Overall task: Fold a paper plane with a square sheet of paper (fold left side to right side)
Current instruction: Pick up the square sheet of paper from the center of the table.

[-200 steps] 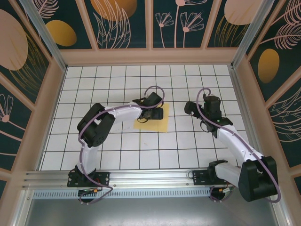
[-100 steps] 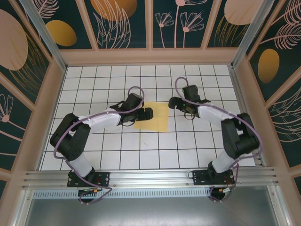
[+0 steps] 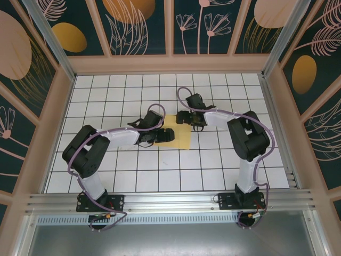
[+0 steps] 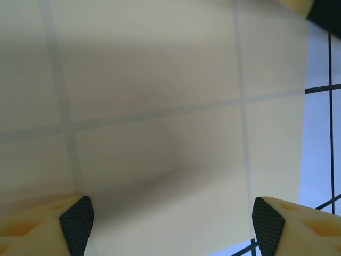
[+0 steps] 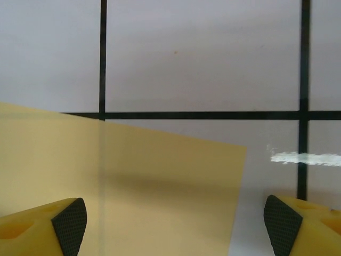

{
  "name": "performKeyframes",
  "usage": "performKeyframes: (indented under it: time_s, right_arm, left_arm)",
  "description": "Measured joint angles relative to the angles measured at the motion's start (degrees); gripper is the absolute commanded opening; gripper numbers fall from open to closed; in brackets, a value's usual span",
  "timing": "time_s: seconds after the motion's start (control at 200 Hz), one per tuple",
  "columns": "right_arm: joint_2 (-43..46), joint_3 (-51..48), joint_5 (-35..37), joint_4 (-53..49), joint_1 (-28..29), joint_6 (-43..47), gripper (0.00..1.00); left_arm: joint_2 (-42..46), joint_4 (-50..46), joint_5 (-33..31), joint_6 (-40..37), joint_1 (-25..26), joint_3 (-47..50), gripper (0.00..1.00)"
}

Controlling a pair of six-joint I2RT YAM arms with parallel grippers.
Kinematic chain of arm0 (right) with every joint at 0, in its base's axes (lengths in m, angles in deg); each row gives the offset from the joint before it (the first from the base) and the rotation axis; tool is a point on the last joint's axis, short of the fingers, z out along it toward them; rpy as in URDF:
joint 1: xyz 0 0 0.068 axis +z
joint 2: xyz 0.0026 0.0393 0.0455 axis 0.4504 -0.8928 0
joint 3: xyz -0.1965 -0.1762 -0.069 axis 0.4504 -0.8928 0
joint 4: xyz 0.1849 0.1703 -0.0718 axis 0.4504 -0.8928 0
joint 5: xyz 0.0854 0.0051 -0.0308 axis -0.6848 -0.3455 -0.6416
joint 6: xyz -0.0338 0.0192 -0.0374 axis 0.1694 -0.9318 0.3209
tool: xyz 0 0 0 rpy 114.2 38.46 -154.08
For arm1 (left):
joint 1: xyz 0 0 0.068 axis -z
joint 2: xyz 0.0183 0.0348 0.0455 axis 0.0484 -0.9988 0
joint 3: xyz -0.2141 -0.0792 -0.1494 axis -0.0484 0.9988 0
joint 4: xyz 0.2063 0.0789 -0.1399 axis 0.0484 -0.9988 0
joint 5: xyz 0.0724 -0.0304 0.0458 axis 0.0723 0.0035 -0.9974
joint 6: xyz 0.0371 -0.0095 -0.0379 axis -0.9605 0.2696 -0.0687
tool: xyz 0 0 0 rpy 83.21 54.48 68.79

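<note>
The square sheet of paper (image 3: pixel 181 140) lies flat on the white grid table (image 3: pixel 122 90), thin enough for grid lines to show through. My left gripper (image 3: pixel 168 135) hangs over its left half, jaws open. In the left wrist view the paper (image 4: pixel 160 106) lies under the open left gripper (image 4: pixel 171 229), with nothing between the pads (image 4: pixel 77 224). My right gripper (image 3: pixel 183 118) sits at the sheet's far edge, also open. In the right wrist view a corner of the paper (image 5: pixel 133 181) lies below the open right gripper (image 5: pixel 176 226).
Wooden walls with dark floral panels (image 3: pixel 170 26) ring the table. A metal rail (image 3: pixel 170 200) runs along the near edge by the arm bases. A small white scuff (image 5: pixel 303 158) marks a tile beside the paper's corner.
The right arm swung left from the table's right side to the paper's far edge. The left gripper shifted left and slightly nearer over the sheet. The paper stayed flat.
</note>
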Motion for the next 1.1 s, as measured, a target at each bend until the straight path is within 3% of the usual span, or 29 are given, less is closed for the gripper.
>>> performKeyframes:
  time_s: [0.22, 0.706, 1.101]
  right_arm:
    - [-0.6, 0.6, 1.2, -0.6, 0.9, 0.8, 0.74]
    - [-1.4, 2.1, -1.2, -1.5, 4.1, 0.7, 0.75]
    - [-1.6, 2.4, -9.1, -2.4, 5.6, 0.8, 0.43]
  left_arm:
    - [-0.2, 0.2, 0.3, 0.0, 0.0, 0.0, 0.8]
    - [-0.8, 1.8, 0.5, 0.0, 0.0, 0.0, 0.79]
    - [-0.3, 2.2, 0.7, 0.0, 0.0, 0.3, 0.82]
